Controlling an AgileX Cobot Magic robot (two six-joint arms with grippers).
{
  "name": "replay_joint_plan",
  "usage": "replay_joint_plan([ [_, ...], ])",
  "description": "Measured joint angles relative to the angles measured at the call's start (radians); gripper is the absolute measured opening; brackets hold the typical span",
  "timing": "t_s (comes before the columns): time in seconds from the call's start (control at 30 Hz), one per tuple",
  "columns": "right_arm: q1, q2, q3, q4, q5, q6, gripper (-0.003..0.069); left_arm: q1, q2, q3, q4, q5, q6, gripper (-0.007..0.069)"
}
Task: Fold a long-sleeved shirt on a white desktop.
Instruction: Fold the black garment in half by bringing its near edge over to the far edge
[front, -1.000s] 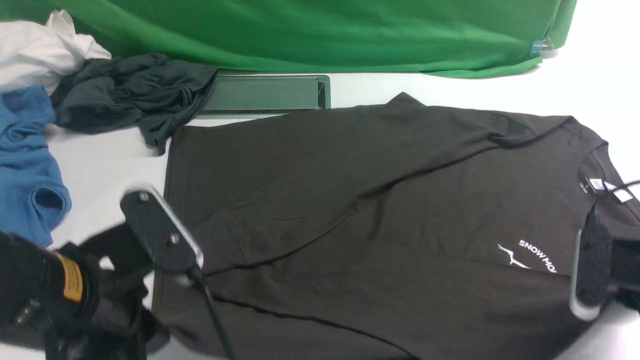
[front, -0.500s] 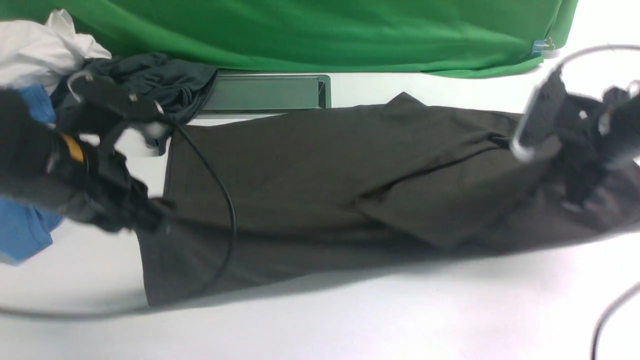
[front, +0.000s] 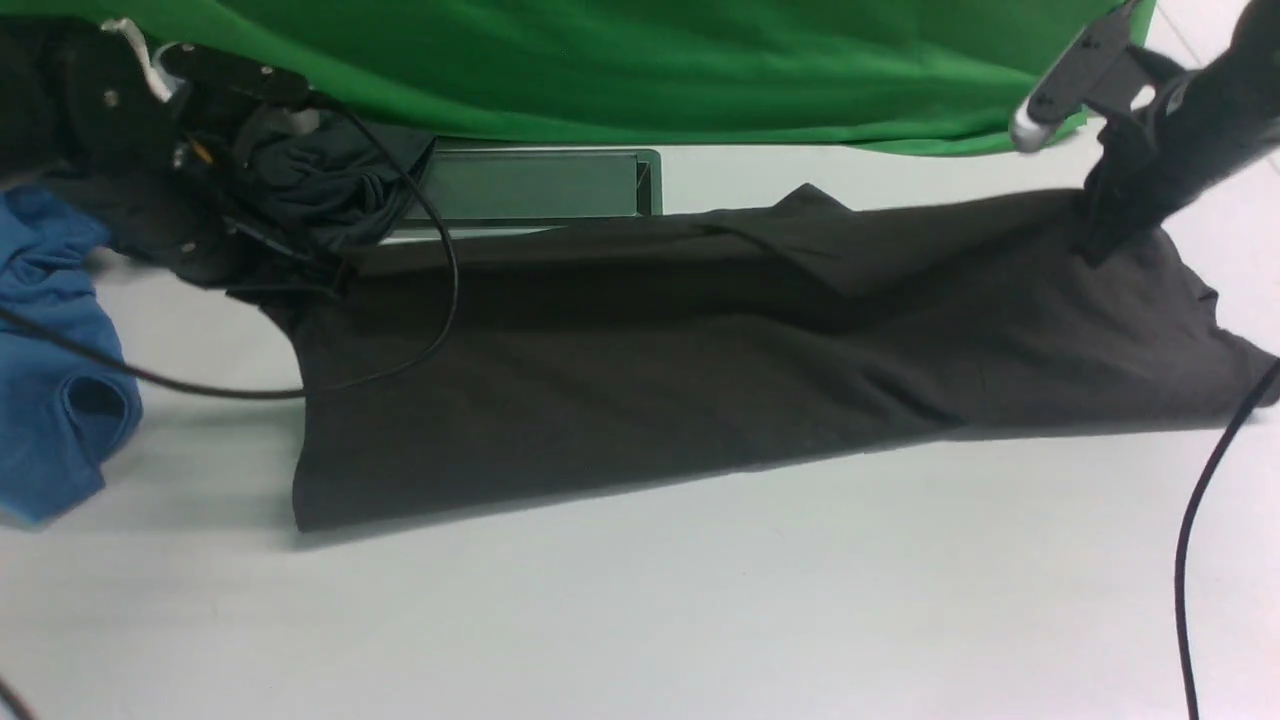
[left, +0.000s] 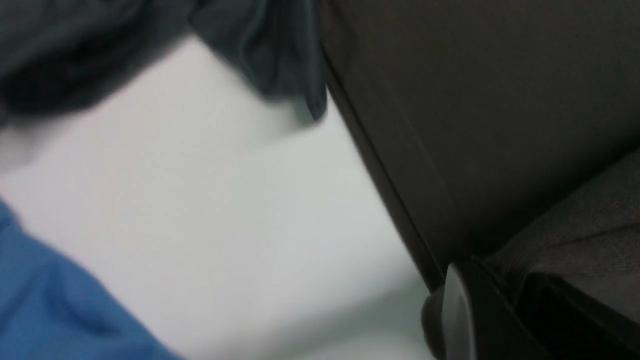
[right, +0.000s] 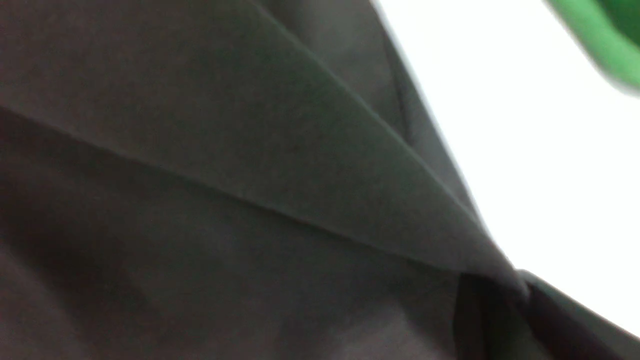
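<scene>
Outboard of left pincer (front: 295, 282): crumpled blue cotton shirt (front: 55, 350), apart from it, not in play. Just behind left pincer: rumpled dark grey printless garment (front: 330, 175), close enough to snag. Left pincer itself: closed tight on hem-end corner of dark brownish-black cotton long-sleeved shirt (front: 700, 370), fabric pinched between jaws in left wrist view. Between the two pincers: shirt stretched long across broad matte white desktop (front: 700, 600), far edge lifted and drawn fairly taut, near part draped down and lying on the surface; chest print not visible, probably turned under. Beyond that span: grey rectangular cable hatch (front: 530, 185), then green cloth backdrop (front: 650, 60). Right pincer (front: 1100, 235): likewise closed on shirt, gripping bunched cloth at shoulder end, raised slightly above the table. Inferred reason for matched grips at both ends: carrying one long edge over as a lengthwise fold, tension kept for a straight crease. Below right pincer: loose black cable (front: 1195, 520) hanging near shirt end, possible snag.
</scene>
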Motion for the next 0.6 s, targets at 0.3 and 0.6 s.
replay_joint_plan([
  [0.3, 0.0, 0.118, -0.154, 0.01, -0.039, 0.035, 0.0022, 0.002, 0.124, -0.08, 0.067, -0.123, -0.003, 0.005],
  [0.6, -0.002, 0.228, -0.17, -0.005, -0.203, 0.103, 0.0093, 0.003, 0.224, -0.08, 0.096, -0.333, -0.003, 0.0057],
])
